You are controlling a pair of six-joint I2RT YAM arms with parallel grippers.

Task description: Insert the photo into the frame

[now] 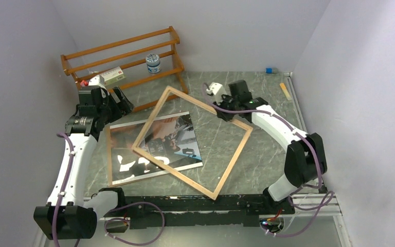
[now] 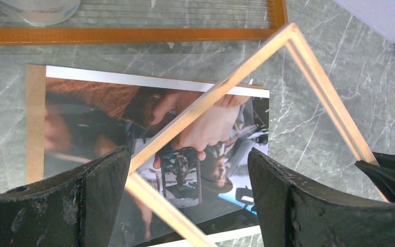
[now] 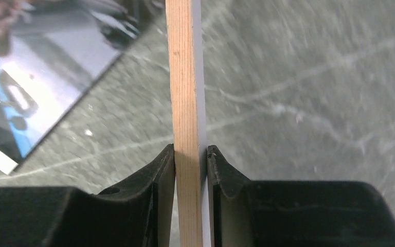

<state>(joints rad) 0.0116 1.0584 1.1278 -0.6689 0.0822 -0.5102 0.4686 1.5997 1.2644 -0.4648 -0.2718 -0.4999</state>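
Top view: the frame (image 1: pixel 234 163) sits skewed, diamond-wise, over the photo (image 1: pixel 126 164). The photo lies flat on a brown backing (image 1: pixel 108 159) on the table (image 1: pixel 272 98), left of centre. The right gripper (image 1: pixel 226 113) has hold of the frame's far right rim. This hold is judged to serve turning the frame square to the photo, which it covers only in part. The left gripper (image 1: pixel 119 102) stands apart from both, beside the rack (image 1: pixel 123 54), its jaws wide and empty. Whether the frame's near corners rest on the table or hang clear cannot be told, and the pane is barely visible. Left wrist view: the fingers (image 2: pixel 95 198) are spread wide with nothing gripped. A frame rim crosses the gap in the picture, but how far below the jaws it lies is uncertain. The photo lies face up, a white margin on its rack side, its near part cut off by the fingers. Right wrist view: the jaws are nearly closed and pinch the rim across its thickness, wood face against one pad, whitish face against the other. Beyond the rim the photo's corner is blurred, and the rest of the frame is out of view.
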